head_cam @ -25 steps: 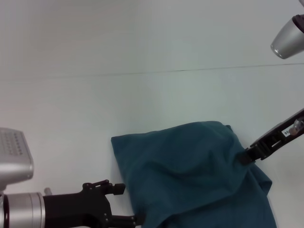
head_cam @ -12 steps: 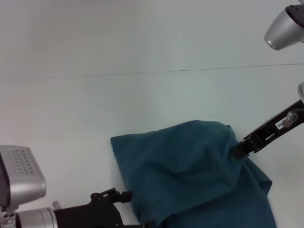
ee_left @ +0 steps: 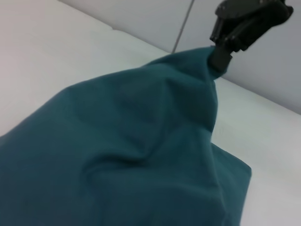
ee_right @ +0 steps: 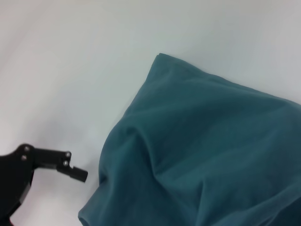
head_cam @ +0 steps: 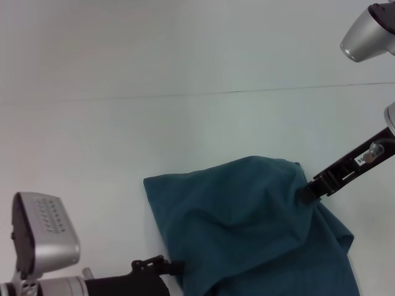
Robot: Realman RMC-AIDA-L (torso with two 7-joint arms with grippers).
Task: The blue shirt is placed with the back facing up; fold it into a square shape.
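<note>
The blue shirt (head_cam: 247, 228) lies bunched on the white table, plain side up, at the lower right of the head view. My right gripper (head_cam: 307, 194) is shut on its right edge and holds that edge raised into a peak; the left wrist view shows this pinch from the right gripper (ee_left: 218, 59) on the shirt (ee_left: 141, 141). My left gripper (head_cam: 171, 270) sits low at the shirt's near left edge, open and holding nothing. In the right wrist view the left gripper (ee_right: 75, 175) stands a small gap away from the shirt (ee_right: 211, 150).
The white table (head_cam: 123, 154) stretches bare to the left and behind the shirt, with a thin seam (head_cam: 216, 92) running across it. A silver part of my right arm (head_cam: 364, 37) hangs at the top right.
My left gripper has drawn back toward me and in over the shirt's near left edge. My right gripper has shifted slightly left, still holding the right edge.
</note>
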